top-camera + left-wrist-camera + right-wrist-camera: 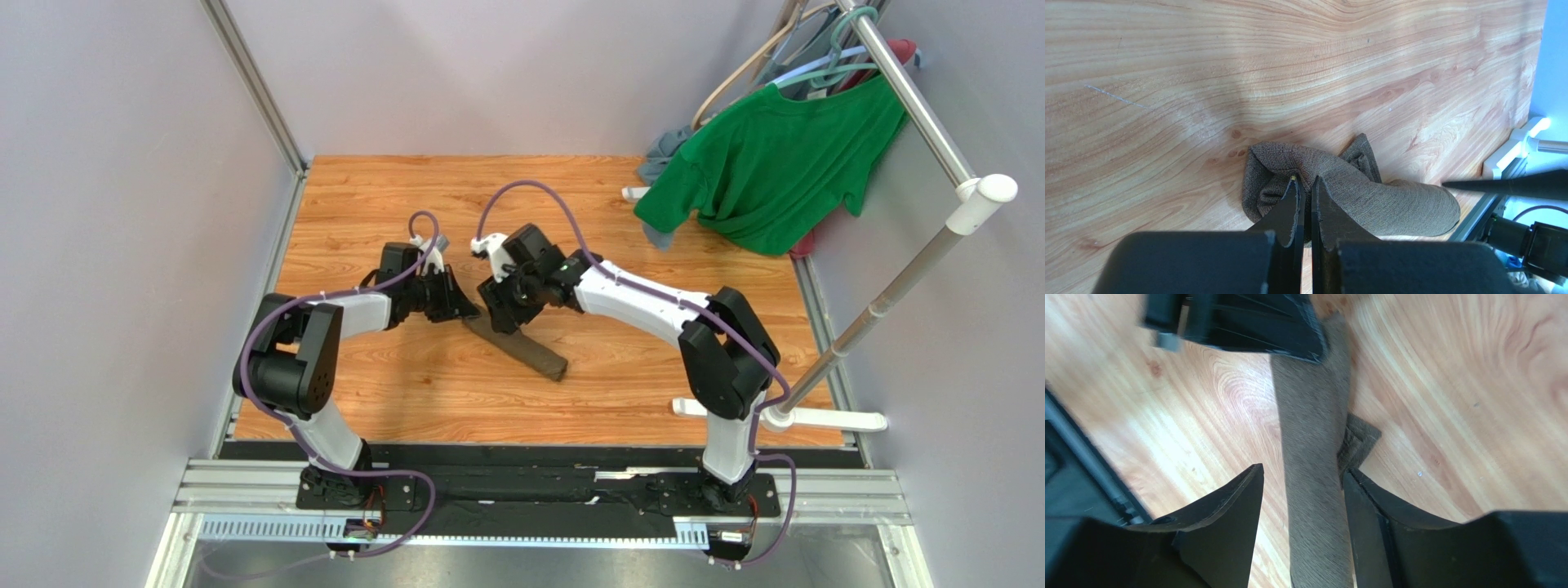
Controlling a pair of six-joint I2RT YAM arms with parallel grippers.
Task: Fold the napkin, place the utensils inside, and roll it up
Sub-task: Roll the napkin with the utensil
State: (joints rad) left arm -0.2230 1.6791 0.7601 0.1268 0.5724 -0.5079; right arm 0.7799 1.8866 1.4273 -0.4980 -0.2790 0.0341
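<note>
At table centre, top view: the napkin (530, 350) lies as a narrow, tight roll on the wooden table (368, 404). Folding and rolling look essentially done. No utensils are visible; presumably they are inside the roll, unconfirmed. The left gripper (451, 306) and right gripper (501, 321) meet at its far end.

Left wrist view: jaws closed, with only a hairline gap. The tips sit on the roll's bunched end. Cannot tell whether any cloth is nipped between them.

Right wrist view: jaws apart, straddling the roll, which runs lengthwise between both fingers (1229, 502). It lies close against the one beside the loose corner flap. Remaining, by my estimate: tuck that flap and release.
</note>
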